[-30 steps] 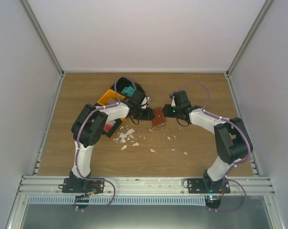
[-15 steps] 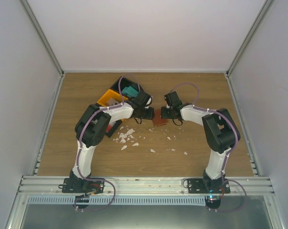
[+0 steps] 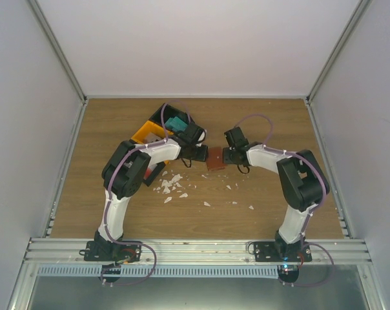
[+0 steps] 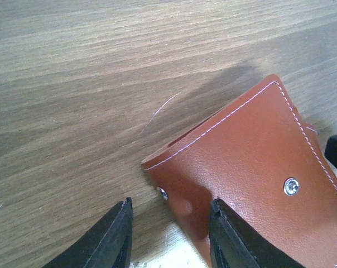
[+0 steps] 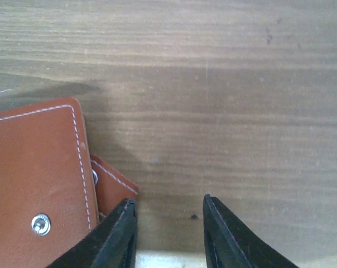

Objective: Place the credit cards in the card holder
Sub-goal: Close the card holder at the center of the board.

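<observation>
The reddish-brown card holder (image 3: pixel 215 158) lies shut on the wood between the two grippers. My left gripper (image 3: pixel 201 154) is open at its left edge; in the left wrist view its right finger (image 4: pixel 235 237) lies over the holder (image 4: pixel 252 167) and its left finger over bare wood. My right gripper (image 3: pixel 227 155) is open at the holder's right edge; in the right wrist view the holder (image 5: pixel 37 173) lies at the lower left, its flap corner beside the left finger (image 5: pixel 112 237). A teal credit card (image 3: pixel 175 123) lies in the tray behind the left arm.
The black-and-orange compartment tray (image 3: pixel 148 131) stands at the back left, partly under the left arm. Several small white scraps (image 3: pixel 171 185) lie scattered on the wood in front of the holder.
The right gripper has swung left and come down to the holder's right edge. The left gripper has closed in on its left edge. The holder has hardly shifted.
</observation>
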